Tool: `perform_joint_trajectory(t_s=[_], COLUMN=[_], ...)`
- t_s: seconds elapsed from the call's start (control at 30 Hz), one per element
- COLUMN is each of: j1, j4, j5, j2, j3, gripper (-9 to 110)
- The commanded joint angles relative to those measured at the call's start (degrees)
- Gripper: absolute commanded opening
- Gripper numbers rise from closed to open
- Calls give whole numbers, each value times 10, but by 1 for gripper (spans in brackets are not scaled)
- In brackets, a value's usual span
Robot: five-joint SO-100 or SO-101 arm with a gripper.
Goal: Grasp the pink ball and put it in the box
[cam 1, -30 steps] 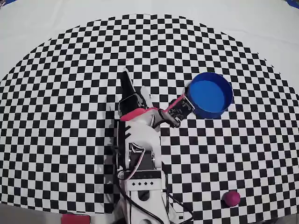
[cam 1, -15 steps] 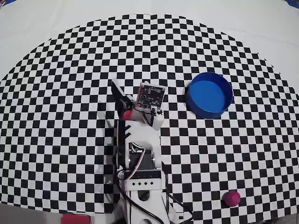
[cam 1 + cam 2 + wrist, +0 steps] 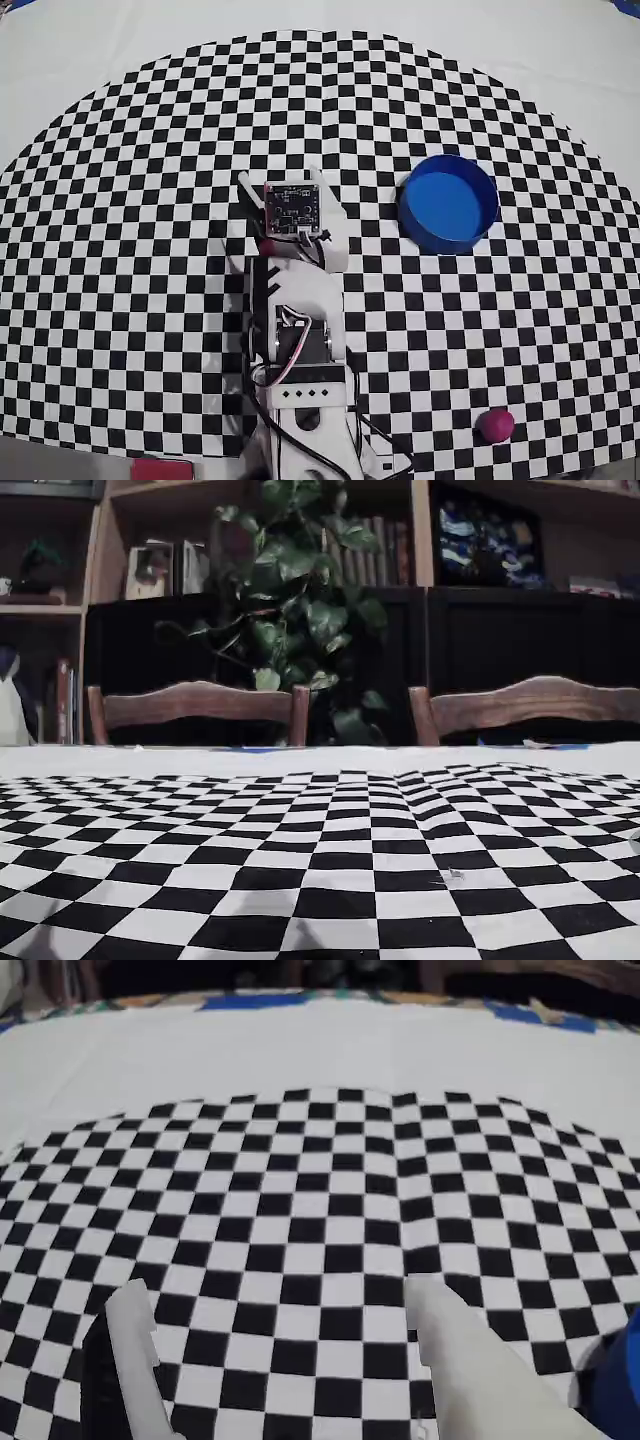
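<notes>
Gripper (image 3: 280, 1360) is spread wide with nothing between the fingers: in the wrist view you see one white finger (image 3: 135, 1360) low on the left and the other white finger low on the right, with bare checker squares showing in the gap. From overhead your gripper (image 3: 290, 190) is mostly hidden under a small square circuit board (image 3: 293, 210) on the wrist, so only finger tips poke out near it. Your white robot arm with pink panels (image 3: 298, 330) rises from the near edge of the black-and-white checkered cloth (image 3: 130, 250), about midway along that edge, and points toward the cloth's centre.

Small magenta-pink matte ball (image 3: 495, 424) sits on the cloth near the bottom right corner of the overhead view, right at the cloth's near edge, well apart from the gripper and loose. Round bright blue shallow tub (image 3: 449, 203) stands upright on the right half of the cloth, to the right of the gripper and not touching it; its inside looks bare. In the wrist view a blurred blue sliver (image 3: 615, 1385) at the right edge may be that tub, you can't be sure.

Fixed view shows only the cloth, two wooden chair backs (image 3: 200, 705), a leafy green plant (image 3: 300, 610) and dark shelves; no arm, ball or tub visible there.
</notes>
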Motion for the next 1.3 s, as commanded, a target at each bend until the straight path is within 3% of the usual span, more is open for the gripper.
perform_joint_trajectory(t_s=[0.0, 0.63, 1.27], j1=[4, 10, 139], j4=[-18, -76, -80], j5=[-5, -5, -5], j2=[-3, -4, -6], j3=[4, 4, 4], gripper=[30, 30, 29])
